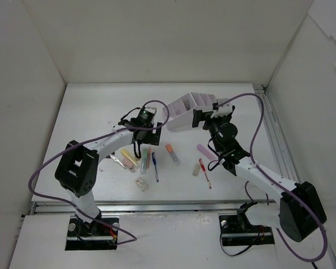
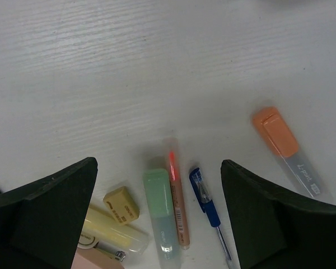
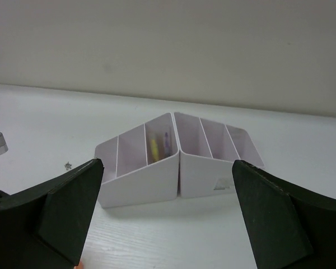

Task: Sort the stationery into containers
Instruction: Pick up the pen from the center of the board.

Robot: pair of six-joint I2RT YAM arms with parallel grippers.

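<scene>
Left gripper (image 2: 158, 166) hangs over the loose cluster on the table with its fingers spread wide and nothing between them. The green marker (image 2: 159, 210) lies almost dead centre in that gap. Its long axis runs crosswise to the line along which the fingers would shut, so a straight drop looks enough, with no turn of the wrist.

Just beside it, perhaps touching, is a thin orange pen (image 2: 178, 207), lying parallel; a closing pinch could well take both. Further out lie a blue pen (image 2: 210, 210) on one side and a yellow eraser (image 2: 121, 204) on the other, both near the finger paths. An orange-capped marker (image 2: 280, 137) lies well apart.

Right gripper (image 3: 168, 164) — also spread, holding nothing — faces the organizer (image 3: 140, 188), where a yellow item (image 3: 154, 147) already stands in one compartment. The left arm is the nearer to the cluster.
</scene>
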